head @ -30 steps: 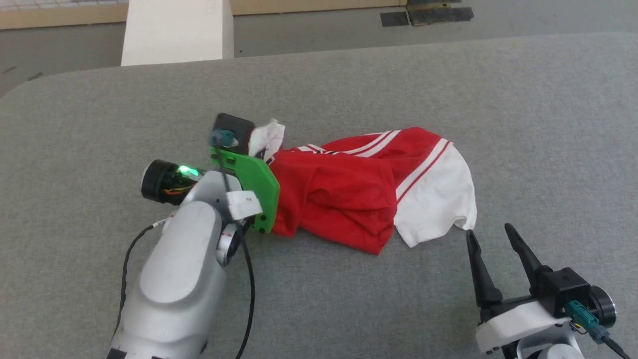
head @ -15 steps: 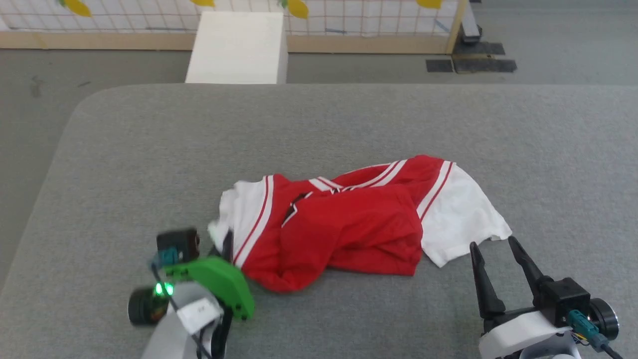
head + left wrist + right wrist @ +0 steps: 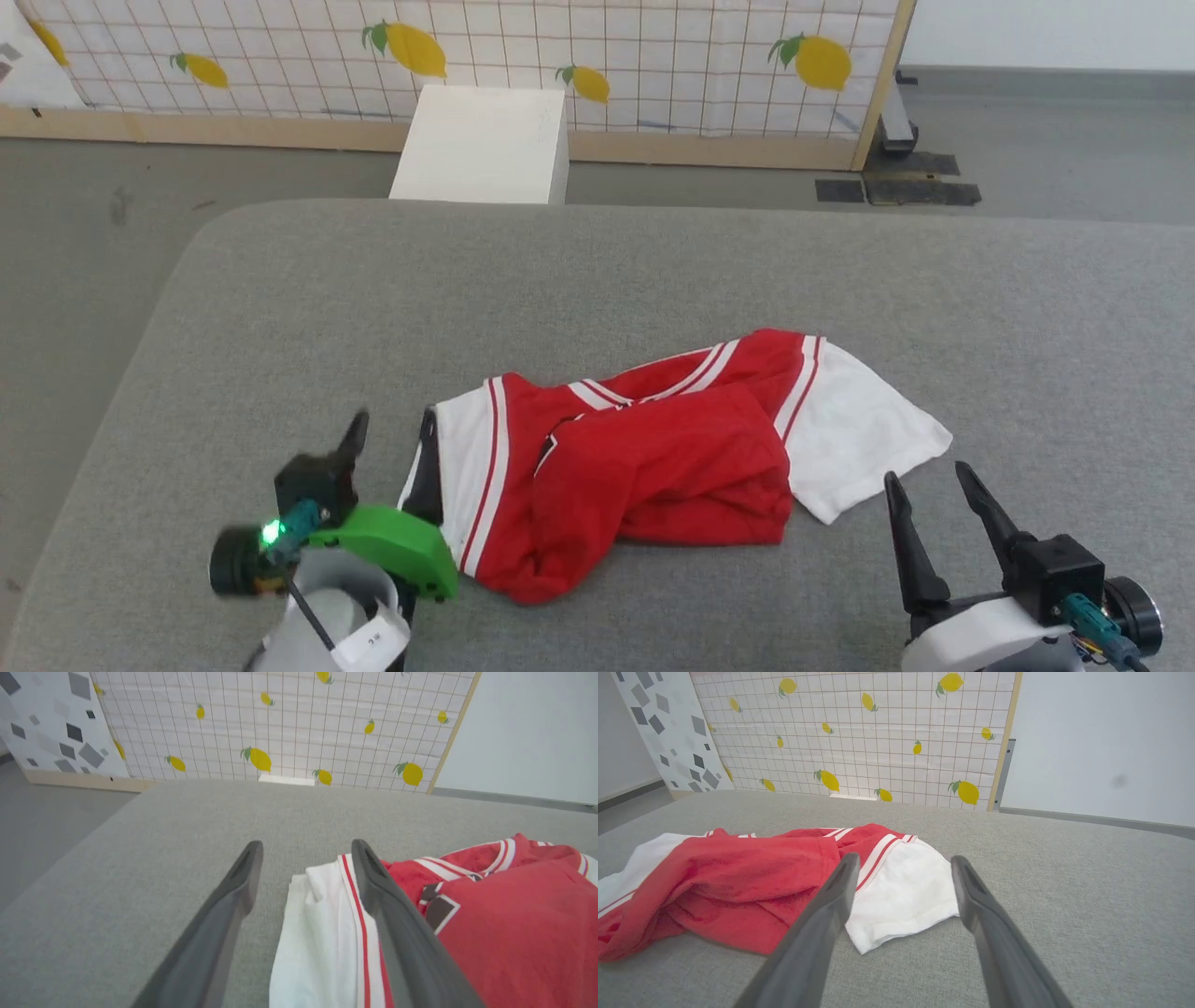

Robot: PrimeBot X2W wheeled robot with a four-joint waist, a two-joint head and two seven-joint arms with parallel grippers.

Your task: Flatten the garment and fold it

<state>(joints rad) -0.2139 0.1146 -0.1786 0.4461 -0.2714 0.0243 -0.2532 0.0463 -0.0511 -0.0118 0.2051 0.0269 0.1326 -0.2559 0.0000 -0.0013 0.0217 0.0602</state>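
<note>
Where the grey woven table top (image 3: 653,271) curves to a rounded corner at far left, bare floor (image 3: 84,243) lies beyond; wide uncovered cloth surrounds the work on all sides. Behind stands a grid-printed screen with yellow lemons (image 3: 560,56) in a pale wood frame, and a plain white box (image 3: 481,145) sits at the table's far edge.

The garment (image 3: 672,457) – a red mesh-textured jersey with white short sleeves edged in thin red stripes – lies crumpled near the table's front, its body folded over itself, one sleeve spread to each side. A fragment of black, white-outlined lettering (image 3: 437,907) shows at the fold, too hidden to read.

The left gripper (image 3: 392,425) is spread wide and grips nothing: one finger lies over the left sleeve's striped band, the other over bare cloth. The right gripper (image 3: 926,476) is likewise parted and empty, its tips just short of the right sleeve's hem (image 3: 906,905).
</note>
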